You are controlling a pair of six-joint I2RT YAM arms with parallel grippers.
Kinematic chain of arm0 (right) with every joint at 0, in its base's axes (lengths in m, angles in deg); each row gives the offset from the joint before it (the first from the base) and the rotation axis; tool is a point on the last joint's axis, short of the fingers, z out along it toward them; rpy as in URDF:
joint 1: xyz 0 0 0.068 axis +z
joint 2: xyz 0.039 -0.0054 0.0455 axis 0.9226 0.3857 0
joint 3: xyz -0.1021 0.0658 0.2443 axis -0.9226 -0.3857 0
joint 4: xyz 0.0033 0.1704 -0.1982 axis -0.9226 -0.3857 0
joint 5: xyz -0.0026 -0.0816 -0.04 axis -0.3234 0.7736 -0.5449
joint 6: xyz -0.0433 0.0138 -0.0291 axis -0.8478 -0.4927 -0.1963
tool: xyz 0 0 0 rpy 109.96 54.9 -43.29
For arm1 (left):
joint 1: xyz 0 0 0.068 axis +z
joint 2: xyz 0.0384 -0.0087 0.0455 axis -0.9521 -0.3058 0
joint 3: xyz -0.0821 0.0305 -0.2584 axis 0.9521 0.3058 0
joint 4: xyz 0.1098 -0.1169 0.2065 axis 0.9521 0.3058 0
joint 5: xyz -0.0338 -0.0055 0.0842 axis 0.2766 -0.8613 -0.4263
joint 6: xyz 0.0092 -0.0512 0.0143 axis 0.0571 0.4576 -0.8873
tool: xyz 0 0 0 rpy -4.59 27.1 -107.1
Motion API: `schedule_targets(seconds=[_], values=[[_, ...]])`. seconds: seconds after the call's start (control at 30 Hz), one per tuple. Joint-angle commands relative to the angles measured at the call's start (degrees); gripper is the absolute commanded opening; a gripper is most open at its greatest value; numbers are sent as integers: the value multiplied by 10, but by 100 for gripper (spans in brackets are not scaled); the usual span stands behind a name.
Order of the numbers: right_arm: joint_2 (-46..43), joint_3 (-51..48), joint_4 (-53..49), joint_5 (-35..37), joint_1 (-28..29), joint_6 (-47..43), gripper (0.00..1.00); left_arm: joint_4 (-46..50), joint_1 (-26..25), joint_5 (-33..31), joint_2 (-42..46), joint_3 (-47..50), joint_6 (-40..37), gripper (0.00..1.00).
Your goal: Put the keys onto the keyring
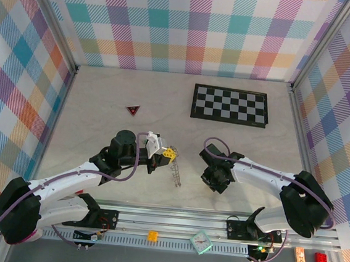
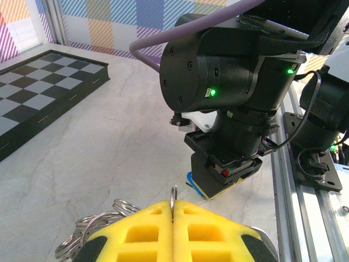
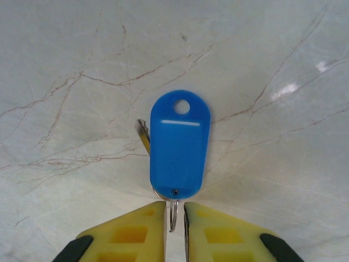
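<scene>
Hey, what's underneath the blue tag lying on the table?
A metal key pokes out from under the left edge of the blue tag; the rest of it is covered. The tag lies flat on the marbled table.

text readable: none | blue key tag (image 3: 179, 144): showing a blank white strip, nothing written | small clock (image 1: 201, 242) on the front rail: dial markings appearing too small to read

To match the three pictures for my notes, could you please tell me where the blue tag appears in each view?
Right wrist: blue tag at centre, just above the fingers.
Left wrist: a blue sliver beside the right arm's yellow finger, below centre.
Top: covered by the right arm's wrist, right of centre.
Shared landmark: the right arm's tip, at the tag.
</scene>
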Motion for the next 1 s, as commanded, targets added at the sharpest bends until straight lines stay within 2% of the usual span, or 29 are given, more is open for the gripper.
schedule_targets(seconds=[0.0,0.57,0.97], values=[[3,0,-12,9,4,-6,16,-13,-4,14,3,-19,-6,0],[11,2,-11,8,4,-5,13,-13,-4,21,3,-19,-6,0],[5,6,-18,12,5,-7,6,-12,-4,21,3,-19,-7,0]])
